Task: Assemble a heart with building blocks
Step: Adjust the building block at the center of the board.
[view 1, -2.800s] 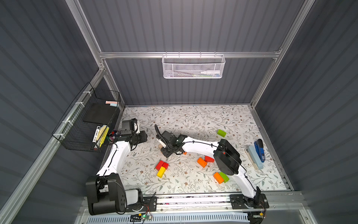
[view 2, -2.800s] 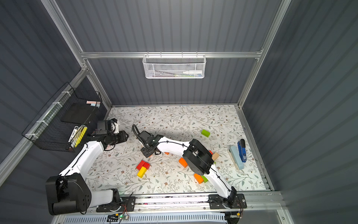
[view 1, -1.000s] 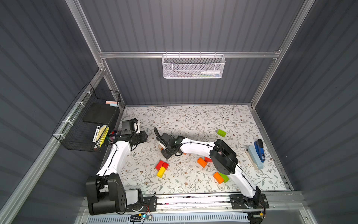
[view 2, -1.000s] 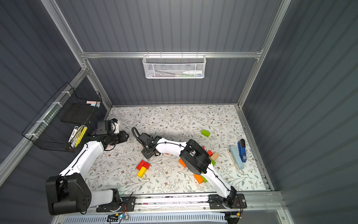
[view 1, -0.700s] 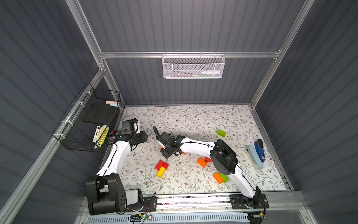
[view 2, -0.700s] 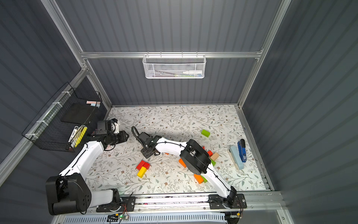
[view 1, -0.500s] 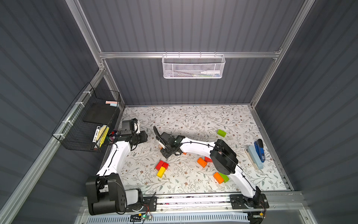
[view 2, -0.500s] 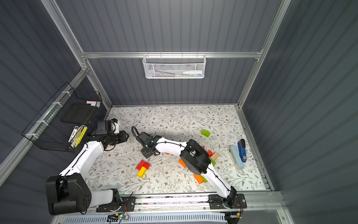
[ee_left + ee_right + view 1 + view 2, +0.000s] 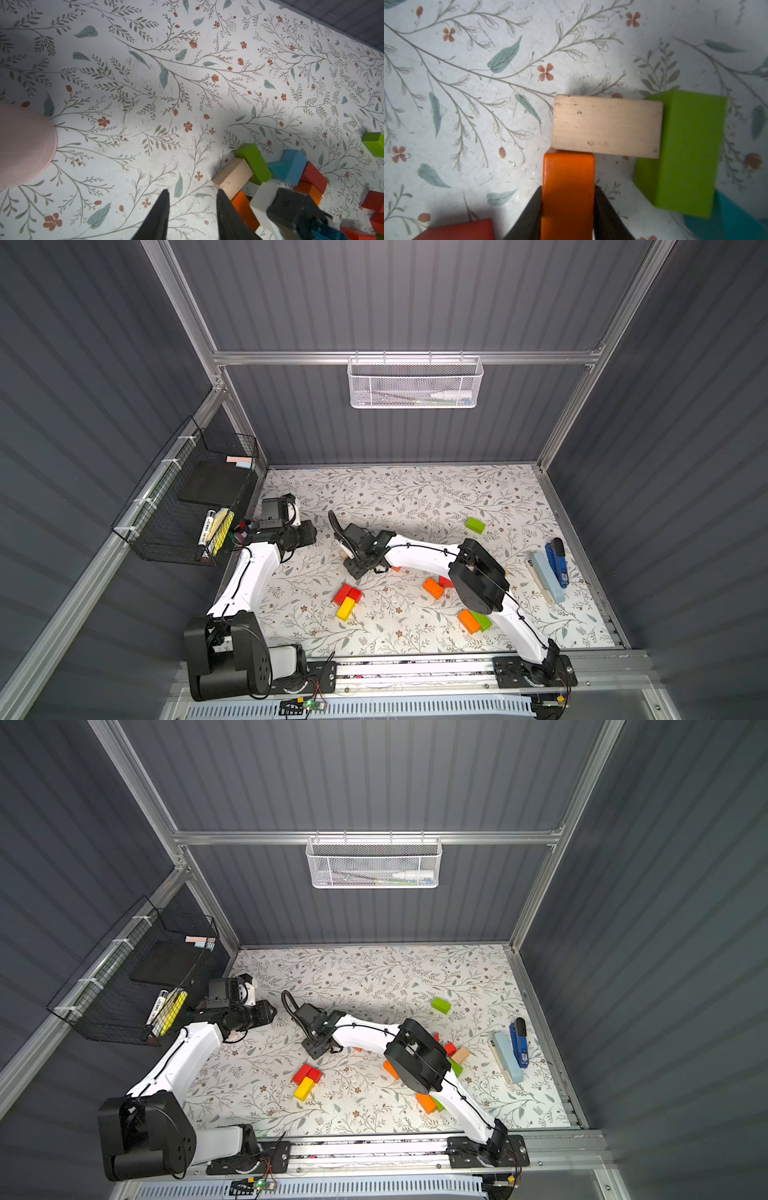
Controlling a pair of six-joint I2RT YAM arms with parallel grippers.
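In the right wrist view, my right gripper (image 9: 568, 207) is opening around an upright orange block (image 9: 568, 187), a finger at each of its sides. The block's end touches a tan block (image 9: 606, 125); a green block (image 9: 681, 151) adjoins the tan one, with teal (image 9: 733, 218) behind and red (image 9: 463, 230) close by. In a top view that gripper (image 9: 355, 568) sits left of centre. My left gripper (image 9: 192, 192) hangs open over bare mat, empty, beside the tan block (image 9: 232, 178), green block (image 9: 254, 162) and blue block (image 9: 288, 166).
Loose on the mat are two red blocks (image 9: 348, 593) with a yellow one (image 9: 345, 608), an orange one (image 9: 433, 587), an orange-green pair (image 9: 473, 620) and a green one (image 9: 475, 525). A blue stapler (image 9: 557, 562) lies at right. A wire basket (image 9: 187, 506) hangs at left.
The right arm's elbow and gripper have shifted slightly left since the earliest frames. Over the last second nothing visibly moves, and the left arm stays put.
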